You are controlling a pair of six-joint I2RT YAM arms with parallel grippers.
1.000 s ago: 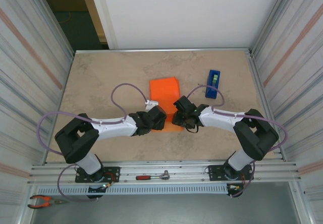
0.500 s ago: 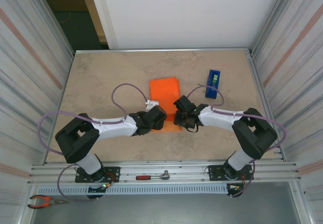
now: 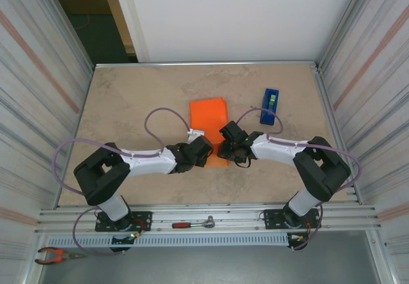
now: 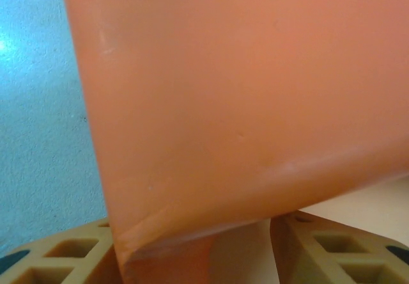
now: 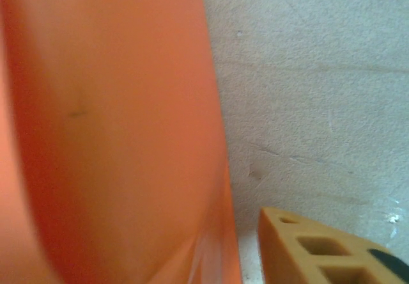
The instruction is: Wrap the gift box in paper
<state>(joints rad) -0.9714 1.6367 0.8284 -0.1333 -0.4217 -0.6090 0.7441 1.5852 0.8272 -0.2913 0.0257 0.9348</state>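
Observation:
The orange paper (image 3: 208,114) lies folded in the middle of the table, its near end (image 3: 218,162) between my two grippers. My left gripper (image 3: 204,152) is at that end's left edge. In the left wrist view a raised paper flap (image 4: 236,105) hangs over the tan fingers (image 4: 64,258), which stand apart. Between them shows a pale pink face (image 4: 262,252), seemingly the gift box's side. My right gripper (image 3: 224,144) is at the right edge. One of its fingers (image 5: 313,249) sits clear of the paper (image 5: 115,137), and the other is hidden behind the sheet.
A blue tape dispenser (image 3: 270,106) stands to the right of the paper, beyond the right arm. Metal walls close in the table on the left and right. A red-handled tool (image 3: 192,223) lies on the front rail.
My left arm has shifted slightly right and its gripper sits a little lower against the paper's near end. The right gripper has barely moved.

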